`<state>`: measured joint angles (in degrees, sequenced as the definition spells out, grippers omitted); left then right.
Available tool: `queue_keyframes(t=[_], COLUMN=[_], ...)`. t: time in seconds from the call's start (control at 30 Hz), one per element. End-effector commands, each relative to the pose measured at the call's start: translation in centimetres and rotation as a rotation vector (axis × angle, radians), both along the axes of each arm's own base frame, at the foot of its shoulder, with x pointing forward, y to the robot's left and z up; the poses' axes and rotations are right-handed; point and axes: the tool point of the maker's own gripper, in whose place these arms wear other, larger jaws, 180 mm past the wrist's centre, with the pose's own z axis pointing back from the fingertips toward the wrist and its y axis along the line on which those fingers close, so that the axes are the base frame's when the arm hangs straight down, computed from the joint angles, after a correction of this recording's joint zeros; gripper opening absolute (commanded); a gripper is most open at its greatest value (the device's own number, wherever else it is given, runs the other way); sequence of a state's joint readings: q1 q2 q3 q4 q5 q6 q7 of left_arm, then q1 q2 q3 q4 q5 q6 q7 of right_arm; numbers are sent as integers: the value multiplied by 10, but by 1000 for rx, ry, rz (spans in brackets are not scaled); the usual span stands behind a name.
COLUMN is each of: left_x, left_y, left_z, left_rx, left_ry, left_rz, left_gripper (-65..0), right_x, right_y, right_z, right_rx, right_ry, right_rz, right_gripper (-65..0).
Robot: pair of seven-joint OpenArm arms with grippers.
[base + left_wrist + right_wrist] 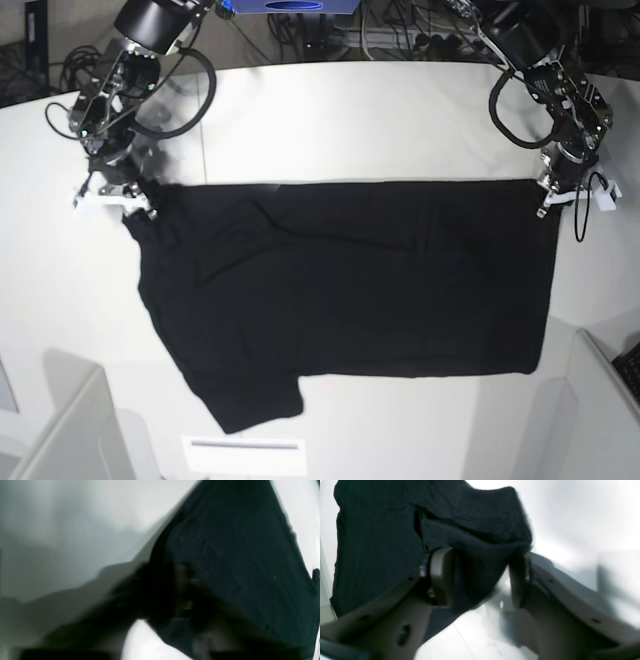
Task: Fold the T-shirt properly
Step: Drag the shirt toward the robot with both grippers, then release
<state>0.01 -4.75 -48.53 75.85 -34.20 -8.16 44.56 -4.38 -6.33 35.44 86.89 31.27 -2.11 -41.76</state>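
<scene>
The black T-shirt (350,290) is spread out with its far edge held up off the white table (350,120), plain side up, with one sleeve pointing to the near left. My left gripper (553,200) is at the shirt's far right corner. In the blurred left wrist view the gripper (185,587) is shut on a raised peak of the T-shirt (237,555). My right gripper (128,198) is at the far left corner. In the right wrist view its jaws (480,555) stand apart, with a bunched hem of the T-shirt (382,542) draped between the fingers (440,575) and bare table showing through the gap.
A white paper strip (243,443) lies near the front edge below the sleeve. Grey panels stand at the near left (70,430) and near right (605,400). Cables and equipment (330,25) run along the back.
</scene>
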Motion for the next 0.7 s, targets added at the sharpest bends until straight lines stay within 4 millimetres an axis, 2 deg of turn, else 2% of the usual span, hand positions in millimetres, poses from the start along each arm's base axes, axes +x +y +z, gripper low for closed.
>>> queue_keyframes(t=[0.0, 0.1, 0.17, 0.3, 0.4, 0.47, 0.67], left_x=[-5, -7, -7, -21, -35, -41, -66], left_y=[-5, -1, 1, 4, 8, 2, -1], left_z=[-6, -4, -3, -3, 3, 4, 13], left_rx=[-16, -5, 0, 24, 67, 86, 150], left_ry=[47, 50, 52, 74, 88, 102, 135], left_rz=[-16, -18, -22, -25, -37, -68, -112], left_gripper=[-650, -650, -650, -650, -650, -650, -650], right_x=[-10, -9, -9, -11, -20, -24, -47], right_y=[4, 0, -4, -9, -14, -16, -17], right_z=[-8, -7, -7, -2, 6, 11, 13], right_rx=[19, 10, 2, -16, -48, -68, -66], right_ry=[58, 56, 56, 50, 43, 37, 86], right_rz=[11, 12, 11, 12, 11, 16, 36], right_gripper=[-444, -647, -650, -650, -650, -650, -650])
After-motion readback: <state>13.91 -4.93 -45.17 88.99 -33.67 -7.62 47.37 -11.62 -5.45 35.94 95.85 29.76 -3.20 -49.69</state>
